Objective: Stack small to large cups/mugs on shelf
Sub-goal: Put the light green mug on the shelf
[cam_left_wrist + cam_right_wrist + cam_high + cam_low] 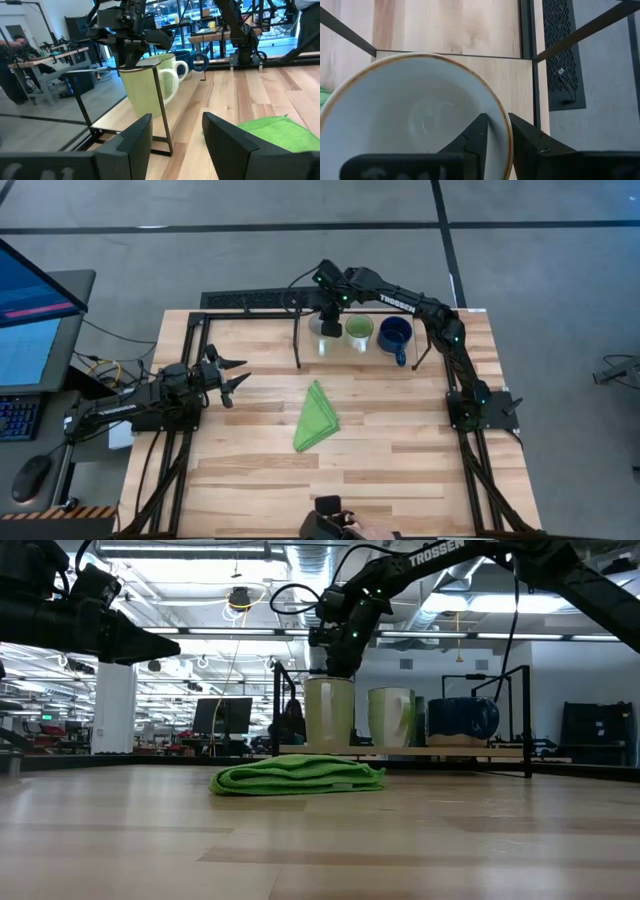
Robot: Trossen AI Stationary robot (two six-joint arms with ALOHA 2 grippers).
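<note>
Three mugs stand in a row on the shelf (432, 330) at the table's far side: a pale green mug with a white inside (324, 332) on the left, a light green mug (359, 330) in the middle and a dark blue mug (395, 335) on the right. They also show in the low view: the pale green mug (329, 712), the green mug (390, 717) and the blue mug (462, 720). My right gripper (331, 318) is above the left mug and shut on its rim. My left gripper (233, 377) is open and empty near the table's left edge, above the table. My right gripper holds the left mug by its rim (501, 131), one finger inside the mug (477, 135) and one outside (522, 137). The fingers come from above, pointing down. The mug stands upright, and its base (329, 745) seems to rest on the shelf.
A folded green cloth (317, 418) lies in the middle of the table. Thin black posts (298, 340) and a rail frame the shelf. At the near edge there is a dark device (326, 516) and a person's hand (372, 532). A monitor (30, 310) stands left of the table.
</note>
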